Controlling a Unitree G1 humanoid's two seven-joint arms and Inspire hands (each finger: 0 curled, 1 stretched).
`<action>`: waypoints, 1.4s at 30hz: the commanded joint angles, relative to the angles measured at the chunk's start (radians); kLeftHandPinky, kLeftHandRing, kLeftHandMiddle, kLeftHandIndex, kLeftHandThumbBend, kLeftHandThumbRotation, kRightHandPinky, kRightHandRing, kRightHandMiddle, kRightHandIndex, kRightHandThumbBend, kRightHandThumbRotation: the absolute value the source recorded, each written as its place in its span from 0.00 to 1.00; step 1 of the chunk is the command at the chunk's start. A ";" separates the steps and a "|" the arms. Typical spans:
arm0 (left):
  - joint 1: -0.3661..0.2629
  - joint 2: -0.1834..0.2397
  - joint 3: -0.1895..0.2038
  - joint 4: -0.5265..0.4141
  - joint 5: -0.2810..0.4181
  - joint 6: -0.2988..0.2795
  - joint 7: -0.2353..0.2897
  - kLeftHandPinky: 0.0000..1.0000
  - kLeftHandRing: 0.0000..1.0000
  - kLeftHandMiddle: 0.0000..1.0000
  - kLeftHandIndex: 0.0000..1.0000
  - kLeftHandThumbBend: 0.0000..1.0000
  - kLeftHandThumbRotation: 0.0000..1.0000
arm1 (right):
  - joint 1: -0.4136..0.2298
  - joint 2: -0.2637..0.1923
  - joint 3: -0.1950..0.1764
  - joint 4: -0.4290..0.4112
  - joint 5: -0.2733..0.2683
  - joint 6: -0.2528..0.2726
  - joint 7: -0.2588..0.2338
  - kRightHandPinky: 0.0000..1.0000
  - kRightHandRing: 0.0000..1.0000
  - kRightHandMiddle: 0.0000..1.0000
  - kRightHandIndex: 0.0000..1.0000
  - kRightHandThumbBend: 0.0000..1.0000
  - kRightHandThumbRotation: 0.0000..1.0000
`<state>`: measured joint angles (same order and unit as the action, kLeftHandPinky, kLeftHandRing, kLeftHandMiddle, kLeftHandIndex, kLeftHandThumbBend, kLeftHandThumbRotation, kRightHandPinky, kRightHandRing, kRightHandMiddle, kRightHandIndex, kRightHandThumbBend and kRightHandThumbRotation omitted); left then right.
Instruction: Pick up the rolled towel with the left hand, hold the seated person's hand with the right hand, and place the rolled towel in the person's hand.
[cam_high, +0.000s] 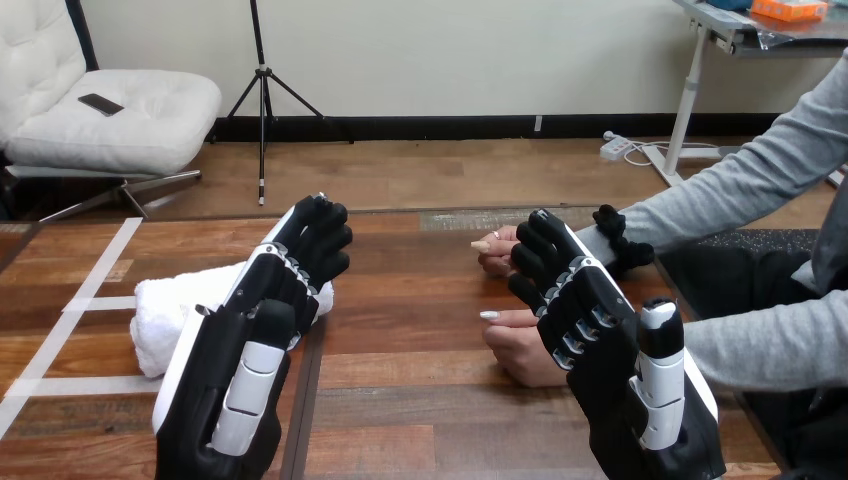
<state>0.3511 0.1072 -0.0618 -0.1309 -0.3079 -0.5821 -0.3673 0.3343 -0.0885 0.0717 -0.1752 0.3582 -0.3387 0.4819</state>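
Observation:
The white rolled towel (170, 312) lies on the table's left part. My left hand (262, 330) is raised beside and partly in front of the towel's right end, fingers straight and holding nothing. At the right, the person's far hand (494, 252) and near hand (520, 350) rest on the table. My right hand (600, 335) hovers just right of them, open, and its fingers (535, 255) cover part of both. I cannot tell whether it touches them.
Strips of white tape (95, 285) mark the wooden table (410, 330) at the left, around the towel. The person's grey-sleeved arms (760, 345) come in from the right edge. Bare wood lies between my two hands.

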 joint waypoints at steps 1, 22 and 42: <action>-0.018 -0.025 -0.002 -0.026 -0.006 -0.013 0.004 0.90 0.90 0.91 0.90 0.68 0.85 | -0.059 0.000 -0.012 -0.027 0.016 -0.007 0.003 1.00 0.99 0.98 0.95 0.76 1.00; -0.021 -0.026 -0.008 -0.012 0.010 -0.021 0.011 0.88 0.90 0.90 0.89 0.68 0.85 | -0.060 0.000 -0.018 -0.021 0.017 -0.013 0.004 1.00 0.98 0.97 0.95 0.77 1.00; -0.139 0.047 0.106 0.072 0.104 -0.009 0.062 0.90 0.92 0.92 0.90 0.75 0.84 | -0.068 0.000 -0.026 -0.014 0.028 -0.012 0.016 1.00 0.98 0.97 0.94 0.77 1.00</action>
<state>0.3207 0.1187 -0.0153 -0.0890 -0.2290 -0.5858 -0.3288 0.3329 -0.0878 0.0592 -0.1750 0.3647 -0.3387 0.4909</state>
